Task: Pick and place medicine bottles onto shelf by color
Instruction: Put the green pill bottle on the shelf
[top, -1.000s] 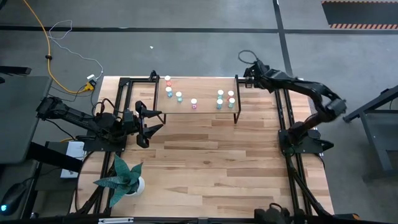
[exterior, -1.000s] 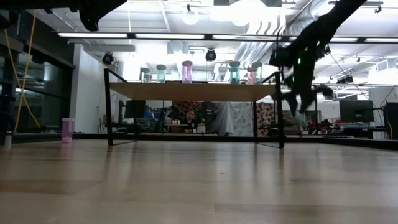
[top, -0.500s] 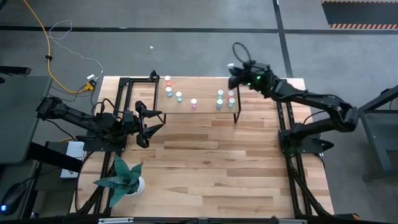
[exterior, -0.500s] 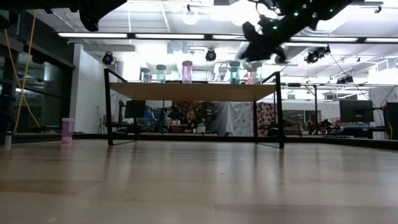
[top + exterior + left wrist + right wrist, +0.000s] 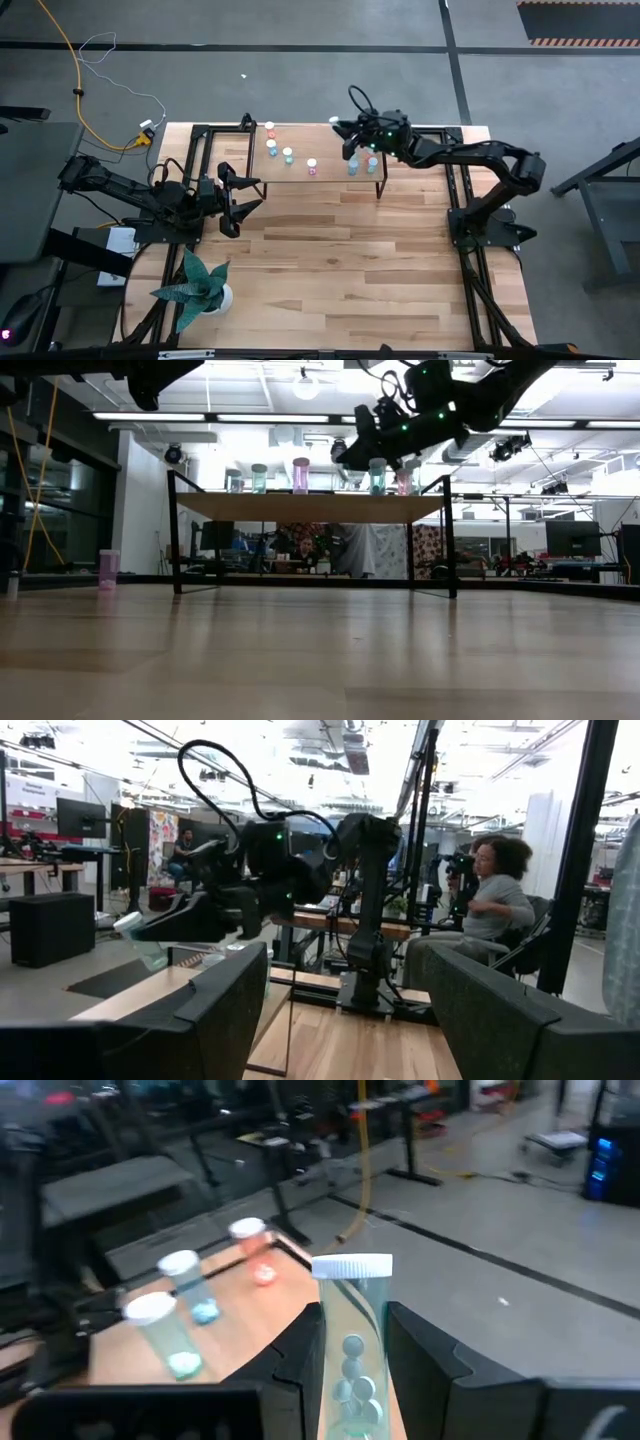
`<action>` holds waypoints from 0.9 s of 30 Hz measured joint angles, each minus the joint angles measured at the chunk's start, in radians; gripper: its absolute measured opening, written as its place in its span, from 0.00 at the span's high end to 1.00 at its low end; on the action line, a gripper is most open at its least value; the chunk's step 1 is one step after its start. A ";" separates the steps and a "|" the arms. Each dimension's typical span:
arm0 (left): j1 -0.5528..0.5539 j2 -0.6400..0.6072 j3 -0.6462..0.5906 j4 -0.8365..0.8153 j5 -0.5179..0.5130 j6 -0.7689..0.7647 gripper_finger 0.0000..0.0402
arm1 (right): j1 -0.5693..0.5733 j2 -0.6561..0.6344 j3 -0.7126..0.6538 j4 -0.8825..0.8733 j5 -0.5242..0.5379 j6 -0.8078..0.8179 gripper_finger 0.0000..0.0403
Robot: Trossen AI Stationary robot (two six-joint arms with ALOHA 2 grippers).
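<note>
Teal bottle (image 5: pixel 352 1342) pinched in right gripper (image 5: pixel 350 1370), seemingly above shelf (image 5: pixel 325 175) edge.

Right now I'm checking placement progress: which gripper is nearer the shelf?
Right. The right gripper, shut on a teal bottle, hovers over the shelf. The left gripper waits open beside the shelf's left end.

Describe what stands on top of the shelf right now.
On the shelf stand small white-capped medicine bottles in teal, pink and red-orange. The right gripper holds another teal bottle above it, covering part of the right-hand group, so an exact count is uncertain.
</note>
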 joint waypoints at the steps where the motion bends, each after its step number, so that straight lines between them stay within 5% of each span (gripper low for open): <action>1: 0.000 0.000 0.000 0.000 0.000 0.000 0.36 | 0.000 0.005 0.000 0.015 -0.013 -0.005 0.79; 10: 0.000 0.000 0.000 -0.001 0.000 0.000 0.36 | 0.013 -0.017 0.000 0.036 -0.107 -0.007 0.79; 18: 0.000 0.002 0.000 0.002 -0.003 0.016 0.36 | 0.172 -0.087 0.000 0.079 -0.206 -0.030 0.79; 22: 0.000 0.002 0.000 0.002 0.000 0.007 0.36 | 0.307 -0.088 0.000 0.082 -0.184 -0.066 0.79; 27: 0.000 0.039 -0.001 0.031 0.014 0.022 0.36 | 0.479 -0.086 0.000 0.088 -0.007 -0.169 0.79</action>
